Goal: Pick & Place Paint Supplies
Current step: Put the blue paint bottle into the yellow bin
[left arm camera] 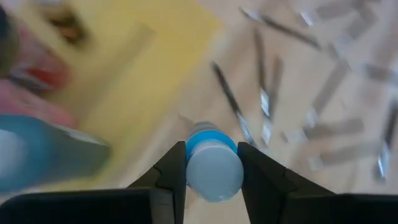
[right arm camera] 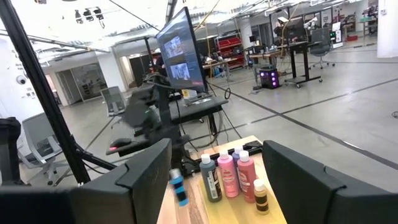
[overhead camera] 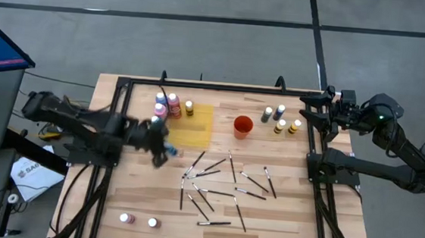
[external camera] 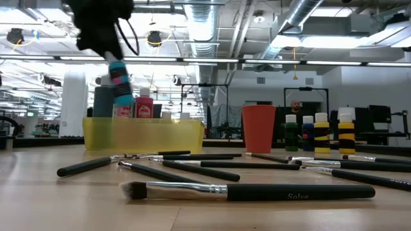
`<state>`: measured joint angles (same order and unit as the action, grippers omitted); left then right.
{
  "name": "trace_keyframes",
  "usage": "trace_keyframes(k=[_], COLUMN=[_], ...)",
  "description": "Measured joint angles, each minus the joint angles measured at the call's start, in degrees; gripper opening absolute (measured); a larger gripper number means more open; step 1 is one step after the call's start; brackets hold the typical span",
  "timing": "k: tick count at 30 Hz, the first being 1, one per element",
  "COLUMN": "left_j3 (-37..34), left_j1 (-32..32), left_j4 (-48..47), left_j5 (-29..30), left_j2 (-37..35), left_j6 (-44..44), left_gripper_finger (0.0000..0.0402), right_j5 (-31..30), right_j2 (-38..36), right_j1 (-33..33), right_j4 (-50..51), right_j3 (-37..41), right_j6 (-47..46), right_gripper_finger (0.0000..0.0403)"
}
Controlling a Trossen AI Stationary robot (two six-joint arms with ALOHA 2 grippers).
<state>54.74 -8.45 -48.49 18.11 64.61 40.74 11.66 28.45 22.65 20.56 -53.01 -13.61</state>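
My left gripper (overhead camera: 162,147) hangs over the near left corner of the yellow tray (overhead camera: 195,127) and is shut on a small blue paint bottle (external camera: 119,83). Several bottles (overhead camera: 172,105) stand on the tray's far left part. Several more (overhead camera: 281,120) stand on the table right of the orange-red cup (overhead camera: 242,126). Two pale-capped bottles (overhead camera: 138,220) stand near the table's near edge. Thin dark brushes (overhead camera: 218,186) lie scattered on the wood. My right gripper (right arm camera: 214,158) waits open at the far right corner. My left gripper pinches the blue bottle between its two fingers (left arm camera: 177,171) at its pale upper end (left arm camera: 214,174), coming from above and pointing down. The bottle is lifted clear and hangs slightly tilted below the fingers (external camera: 119,83), above the tray's near left corner.
A black frame rail (overhead camera: 117,119) runs along the table's left, far and right sides. The orange-red cup stands just right of the tray. Brushes cover the table's middle and near part (external camera: 257,190). Bare wood shows in the near right corner (overhead camera: 280,231).
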Motion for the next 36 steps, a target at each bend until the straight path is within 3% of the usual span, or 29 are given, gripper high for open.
trace_keyframes(k=[5, 10, 16, 22, 30, 36], left_j3=[3.40, 9.17, 14.39, 14.78, 17.50, 18.17], left_j1=[11.26, 17.99, 21.98, 22.66, 20.94, 23.50], left_j4=[-0.07, -0.01, -4.71, -7.27, -6.47, -6.64], left_j5=[-1.01, -0.97, -1.67, -2.01, -3.90, -14.49], left_j2=[2.31, 6.86, 12.43, 16.15, 17.36, 17.34], left_j6=[-0.17, -4.40, -2.17, 1.65, -23.88, -40.56], left_gripper_finger=[0.0100, 0.0100, 0.0100, 0.0101, 0.0102, 0.0102], right_j5=[0.00, 0.00, 0.02, 0.02, 0.01, 0.01], right_j2=[0.00, 0.00, 0.00, 0.00, 0.00, 0.00], right_j1=[0.02, 0.00, 0.00, -0.02, 0.02, 0.02], right_j4=[0.38, 0.44, 0.53, 2.17, 2.32, 2.34], right_j3=[0.00, 0.00, 0.00, 0.00, 0.00, 0.00], right_j6=[0.00, 0.02, 0.02, 0.10, 1.56, 1.55], right_gripper_finger=[0.0248, 0.0248, 0.0248, 0.0248, 0.0248, 0.0248])
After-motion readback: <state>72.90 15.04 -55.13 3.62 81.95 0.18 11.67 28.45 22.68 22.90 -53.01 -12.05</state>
